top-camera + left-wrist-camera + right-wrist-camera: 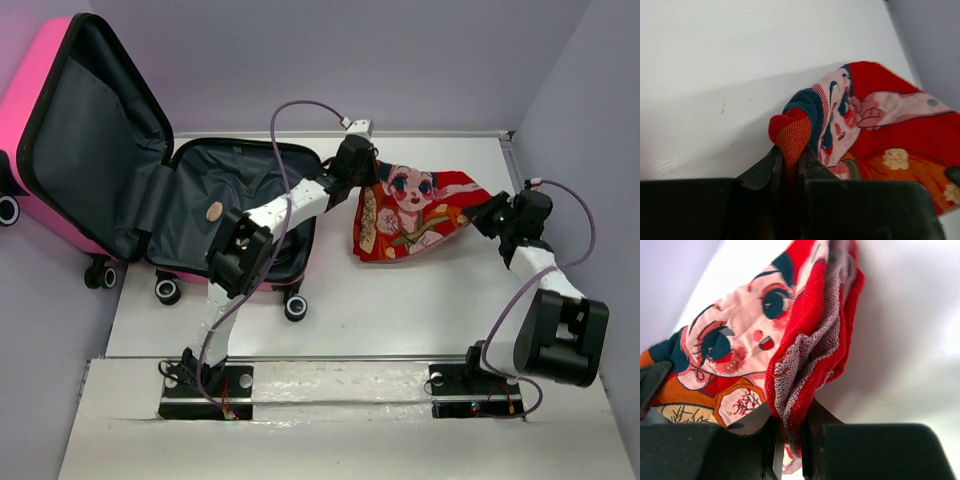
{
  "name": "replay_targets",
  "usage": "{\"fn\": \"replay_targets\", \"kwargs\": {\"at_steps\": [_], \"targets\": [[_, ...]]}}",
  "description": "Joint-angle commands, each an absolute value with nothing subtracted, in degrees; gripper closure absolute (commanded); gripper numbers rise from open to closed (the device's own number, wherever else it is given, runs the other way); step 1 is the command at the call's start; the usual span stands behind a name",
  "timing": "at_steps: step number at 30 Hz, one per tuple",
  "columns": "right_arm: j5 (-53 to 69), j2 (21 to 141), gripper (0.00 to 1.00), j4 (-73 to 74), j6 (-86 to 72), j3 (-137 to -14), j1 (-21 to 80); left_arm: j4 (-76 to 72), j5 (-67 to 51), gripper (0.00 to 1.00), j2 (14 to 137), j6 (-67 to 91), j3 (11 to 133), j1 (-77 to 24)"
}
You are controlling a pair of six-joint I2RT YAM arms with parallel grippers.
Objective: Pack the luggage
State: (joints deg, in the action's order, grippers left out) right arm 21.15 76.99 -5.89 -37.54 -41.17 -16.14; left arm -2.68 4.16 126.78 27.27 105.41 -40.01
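Luggage (100, 140) lies open at the far left of the white desk (400, 310). Its bright pink lid is raised and tilted out to the left, its dark grey lined base lies flat, and its black caster wheels (168, 290) point toward the near edge. We see a small round tan tag (213, 211) on the lining of the base. The left arm rises from its mount at the near edge, bends at an elbow that hangs above the front rim of the case, and stretches its forearm to the right and away from us. The left tool (368, 176) ends at the upper left corner of a red printed cloth (415, 215). From the wrist we see the left tool (789, 155) closed narrow, pinching a bunched fold of that cloth (880, 130). The right arm folds its heavy elbow out to the right and sends the forearm forward, with the right tool (495, 215) turned left onto the opposite corner. Its own camera shows the right tool (790, 415) clamped on a gathered red edge of the cloth (750, 340). The fabric spans between both tools, right of the case and apart from it. It carries a cartoon girl's face with large blue eyes, plus orange and cream flower patterns.
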Motion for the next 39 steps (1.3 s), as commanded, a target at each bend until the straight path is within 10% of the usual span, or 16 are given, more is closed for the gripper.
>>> {"fn": "replay_targets", "kwargs": {"at_steps": [1, 19, 23, 24, 25, 29, 39], "targets": [[27.6, 70.6, 0.93, -10.3, -39.6, -44.1, -16.2, -3.8, 2.2, 0.94, 114.6, 24.4, 109.2, -40.5], [24.9, 102.1, 0.93, -1.7, -40.3, -96.6, 21.0, 13.3, 7.8, 0.94, 85.0, 23.4, 97.1, -9.4], [23.9, 111.3, 0.92, -0.2, -39.0, -103.1, 27.8, 12.7, 11.3, 0.53, 79.5, 23.0, 84.6, -1.8], [23.6, 112.8, 0.89, 1.9, -38.6, -103.9, 30.3, 12.5, 11.9, 0.11, 78.8, 22.9, 82.3, 1.2], [22.6, 114.6, 0.61, 3.1, -37.7, -106.0, 31.5, 12.3, 13.4, 0.01, 77.6, 22.3, 79.0, 2.3], [18.6, 124.6, 0.01, 16.3, -30.6, -117.8, 34.2, 14.3, 14.8, 0.01, 75.9, 19.6, 76.9, 3.3], [19.0, 120.9, 0.0, 19.5, -25.1, -119.2, 34.7, 21.9, 23.9, 0.01, 55.7, 20.7, 76.9, -11.7]]}}
